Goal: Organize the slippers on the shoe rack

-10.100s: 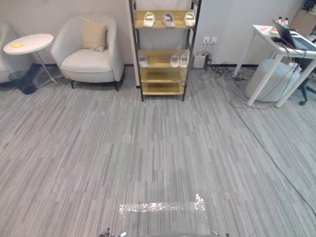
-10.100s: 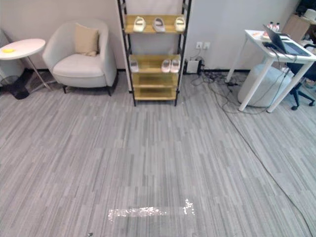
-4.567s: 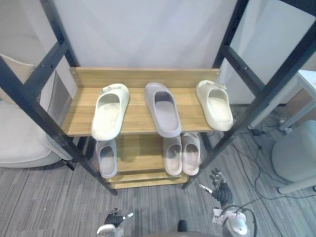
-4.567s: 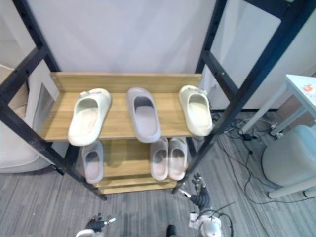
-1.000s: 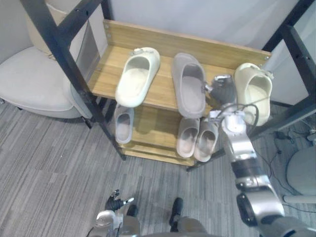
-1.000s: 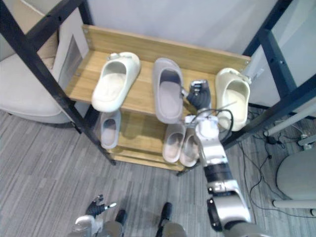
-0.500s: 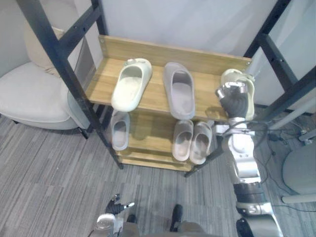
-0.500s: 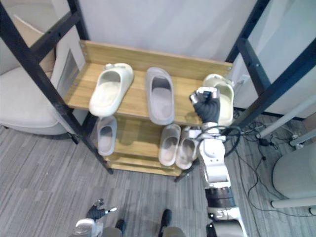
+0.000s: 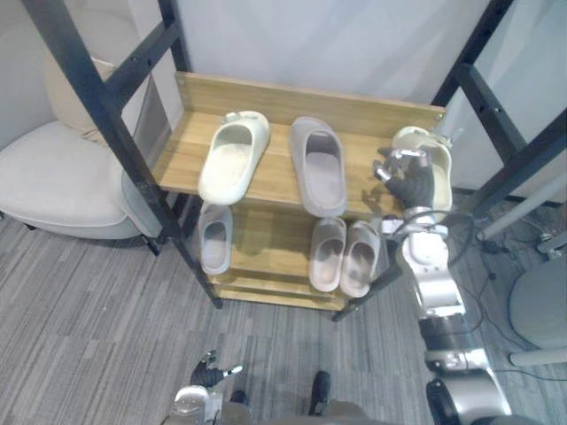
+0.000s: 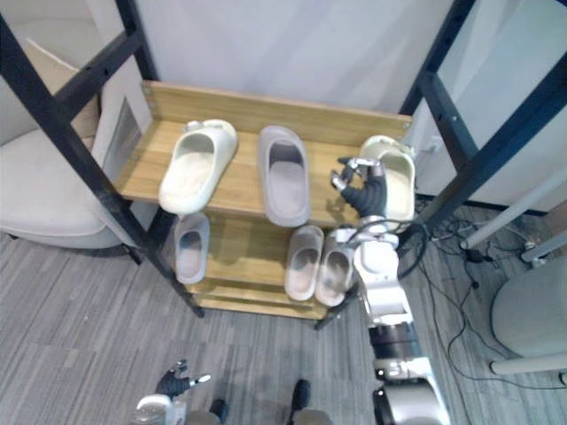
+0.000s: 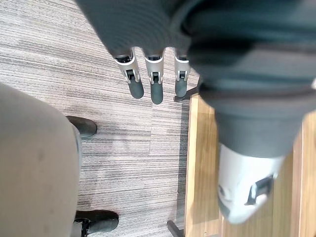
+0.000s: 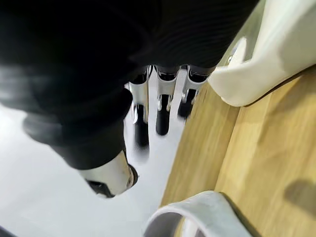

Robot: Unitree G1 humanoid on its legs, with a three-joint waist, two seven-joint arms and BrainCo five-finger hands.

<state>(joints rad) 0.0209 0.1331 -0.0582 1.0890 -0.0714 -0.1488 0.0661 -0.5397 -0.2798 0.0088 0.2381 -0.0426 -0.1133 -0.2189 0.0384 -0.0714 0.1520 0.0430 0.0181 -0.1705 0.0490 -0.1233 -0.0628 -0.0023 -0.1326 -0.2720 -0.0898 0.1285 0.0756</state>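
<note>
The shoe rack's top wooden shelf (image 9: 180,152) carries a cream slipper (image 9: 232,156) on the left, a grey slipper (image 9: 320,165) in the middle and a second cream slipper (image 9: 432,161) at the right end. My right hand (image 9: 408,182) is raised at the shelf's front, between the grey slipper and the right cream slipper (image 12: 276,49), against that slipper's left side. Its fingers (image 12: 162,114) are partly bent and hold nothing. The lower shelf holds one grey slipper (image 9: 213,240) at the left and a pale pair (image 9: 343,257) side by side. My left hand (image 9: 205,390) hangs low over the floor, open.
Black slanted rack posts (image 9: 113,115) frame the shelves on both sides. A pale armchair (image 9: 55,177) stands to the left of the rack. A light round pouf (image 9: 542,312) and floor cables lie to the right. Grey carpet runs in front.
My right hand has shifted a little left, off the front of the right cream slipper, and its fingers have spread. The slippers lie as before.
</note>
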